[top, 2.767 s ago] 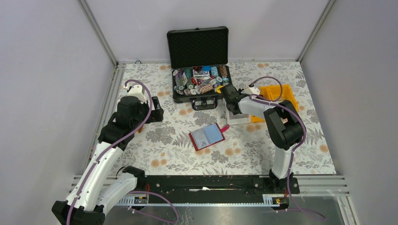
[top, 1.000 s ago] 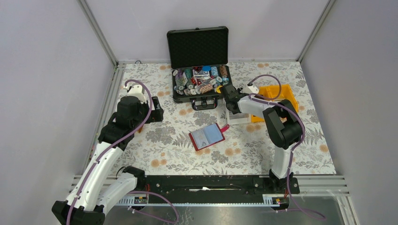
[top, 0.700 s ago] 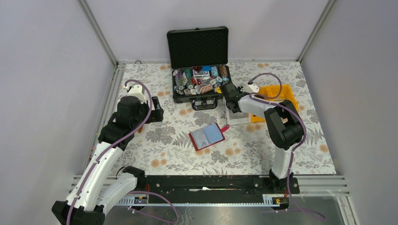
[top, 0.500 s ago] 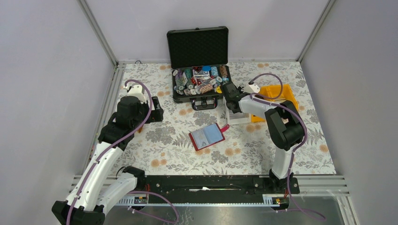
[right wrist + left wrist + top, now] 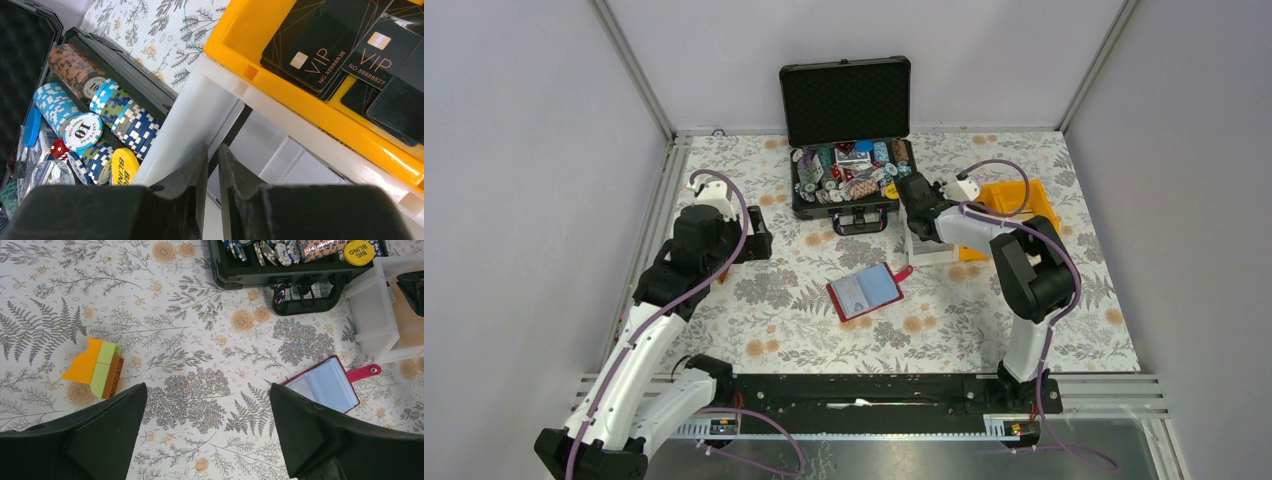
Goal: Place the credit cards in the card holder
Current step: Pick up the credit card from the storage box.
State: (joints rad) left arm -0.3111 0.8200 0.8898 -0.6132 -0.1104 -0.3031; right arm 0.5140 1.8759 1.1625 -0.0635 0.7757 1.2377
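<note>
One dark red card holder (image 5: 865,291) lay open mid-table. Of two grippers, the left gripper (image 5: 207,440) hung wide open. The right gripper (image 5: 212,152) was over one clear bin (image 5: 200,115), fingers nearly together, grip unclear. One yellow bin (image 5: 255,25) held at least four black VIP cards (image 5: 320,55).
</note>
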